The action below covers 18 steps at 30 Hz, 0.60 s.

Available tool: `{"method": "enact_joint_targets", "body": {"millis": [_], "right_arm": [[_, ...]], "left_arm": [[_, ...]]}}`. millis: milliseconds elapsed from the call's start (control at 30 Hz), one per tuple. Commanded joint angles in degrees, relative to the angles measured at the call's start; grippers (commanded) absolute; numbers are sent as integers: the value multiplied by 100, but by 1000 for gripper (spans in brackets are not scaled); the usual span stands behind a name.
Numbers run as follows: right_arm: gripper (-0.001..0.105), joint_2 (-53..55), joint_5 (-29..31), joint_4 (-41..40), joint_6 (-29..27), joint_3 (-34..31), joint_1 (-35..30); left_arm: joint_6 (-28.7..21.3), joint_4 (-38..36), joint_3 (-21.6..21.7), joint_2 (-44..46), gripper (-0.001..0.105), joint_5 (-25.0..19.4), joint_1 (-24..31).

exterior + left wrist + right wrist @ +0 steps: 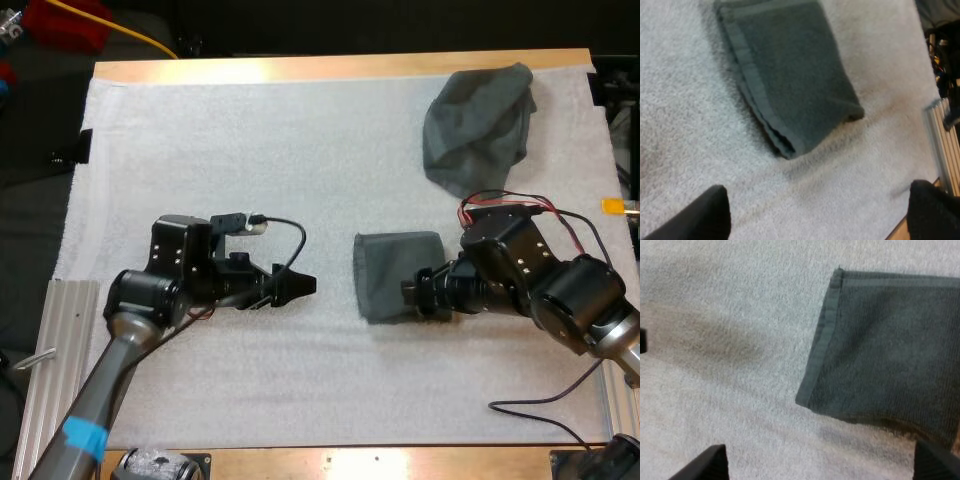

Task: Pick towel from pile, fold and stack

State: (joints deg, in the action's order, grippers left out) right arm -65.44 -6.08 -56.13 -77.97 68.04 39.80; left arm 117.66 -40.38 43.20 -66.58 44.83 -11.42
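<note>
A folded dark grey-green towel (392, 272) lies flat on the white mat (250, 150), right of centre. A crumpled towel (480, 122) sits at the far right of the mat. My left gripper (303, 286) points at the folded towel from its left, a short gap away; its fingers (700, 215) stand wide apart and hold nothing, with the folded towel (790, 75) ahead of them. My right gripper (412, 294) hovers at the folded towel's near right edge, open, with the towel's hemmed corner (890, 350) ahead of the gap between the fingers.
A ribbed metal rail (55, 350) runs along the table's left side, and another rail (945, 140) shows past the towel in the left wrist view. The wooden table edge (340, 66) borders the mat's far side.
</note>
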Motion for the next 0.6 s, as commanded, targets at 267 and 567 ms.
{"method": "enact_joint_targets", "body": {"millis": [267,567], "right_arm": [[72,72,-25,-79,-66,30,1],[72,72,-25,-92,-66,30,1]], "left_arm": [[783,1159,-4,-671,70,-483,-943],[1479,2014,-4,-1535,70,-442,-1090]]}}
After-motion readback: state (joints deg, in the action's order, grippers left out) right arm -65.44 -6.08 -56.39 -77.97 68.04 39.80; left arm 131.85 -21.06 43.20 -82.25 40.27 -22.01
